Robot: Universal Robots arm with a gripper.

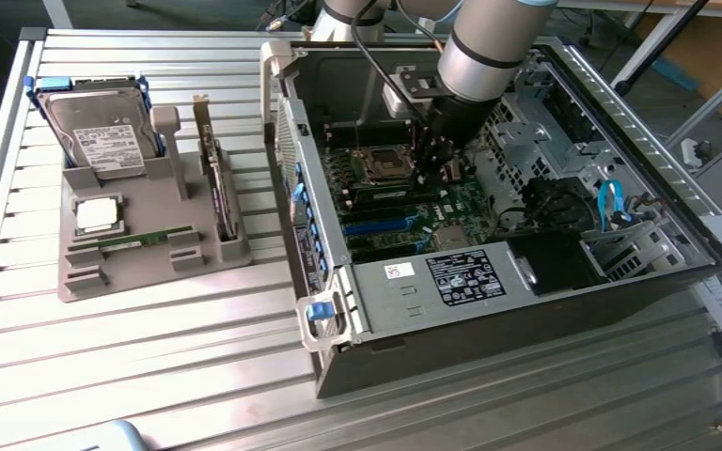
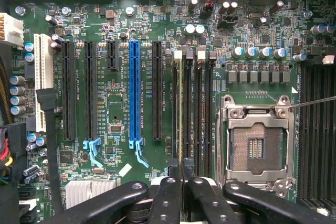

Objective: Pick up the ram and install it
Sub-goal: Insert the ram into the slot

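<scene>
The ram [image 2: 181, 108] shows edge-on in the wrist view as a thin greenish-yellow strip. It runs along the black memory slots [image 2: 191, 103] beside the empty processor socket [image 2: 257, 145]. My gripper [image 2: 181, 174] is shut on its near end, with the black fingers [image 2: 167, 192] pressed against both sides. In the exterior view the gripper [image 1: 434, 174] reaches down into the open computer case [image 1: 462, 272], just above the motherboard [image 1: 399, 221] next to the socket. I cannot tell whether the stick touches a slot.
A grey holder [image 1: 148, 268] on the slatted table, at the exterior view's left, carries a hard drive [image 1: 98, 132], a silver processor chip [image 1: 98, 214], an upright dark card [image 1: 219, 193] and a thin green strip [image 1: 129, 241]. Case walls, drive cages and blue cables [image 1: 612, 207] surround the arm.
</scene>
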